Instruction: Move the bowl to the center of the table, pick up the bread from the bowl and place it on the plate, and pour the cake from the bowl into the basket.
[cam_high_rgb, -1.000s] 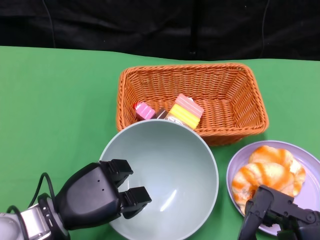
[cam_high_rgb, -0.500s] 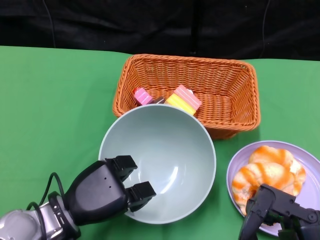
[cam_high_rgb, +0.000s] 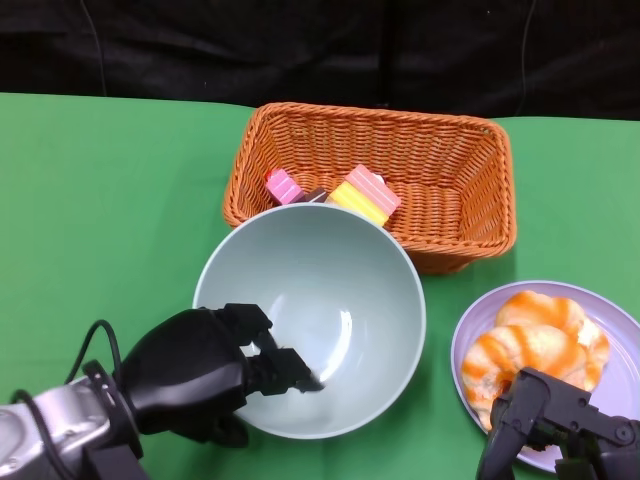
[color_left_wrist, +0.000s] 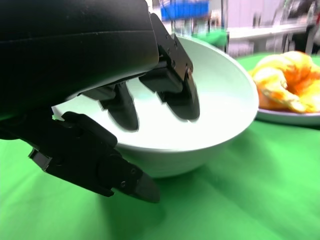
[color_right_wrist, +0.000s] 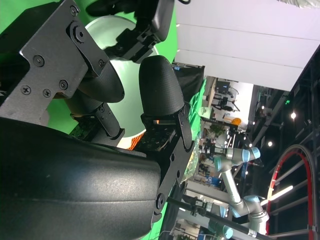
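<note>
**Left hand opening at the bowl rim, cake in the basket, bread on the plate**

Nearest, at the lower left of the head view: the left hand (cam_high_rgb: 200, 375), opening at the near rim of the bowl (cam_high_rgb: 330, 300). Fingers (cam_high_rgb: 285, 368) hooked over the rim and down inside; in the left wrist view, fingers (color_left_wrist: 175, 95) inside the bowl (color_left_wrist: 225, 105) and the thumb (color_left_wrist: 100, 165) under it on the outside. So, a loosening hold on the bowl.

At the lower right: the right hand (cam_high_rgb: 555, 430), raised above the near edge of the plate (cam_high_rgb: 465, 335). Holding nothing in the head view. Fingers hard to make out, so cannot tell how far open. In the right wrist view, black parts of that hand (color_right_wrist: 160, 100) up close, with a bit of the pale bowl (color_right_wrist: 130, 65) and much of the room behind.

Next, in the middle of the green table (cam_high_rgb: 100, 200): the pale green bowl, nothing inside. Far rim touching or hiding the near wall of the basket.

To the right of the bowl, just apart from it: the purple plate, with the orange and white bread (cam_high_rgb: 540, 345) lying on it.

Farthest back: the orange woven basket (cam_high_rgb: 450, 160). Inside, near its front left corner: the cake (cam_high_rgb: 365, 195), pink and yellow pieces, with a small pink piece (cam_high_rgb: 283, 186) beside them and a dark bit between. Behind the table, a black backdrop.
</note>
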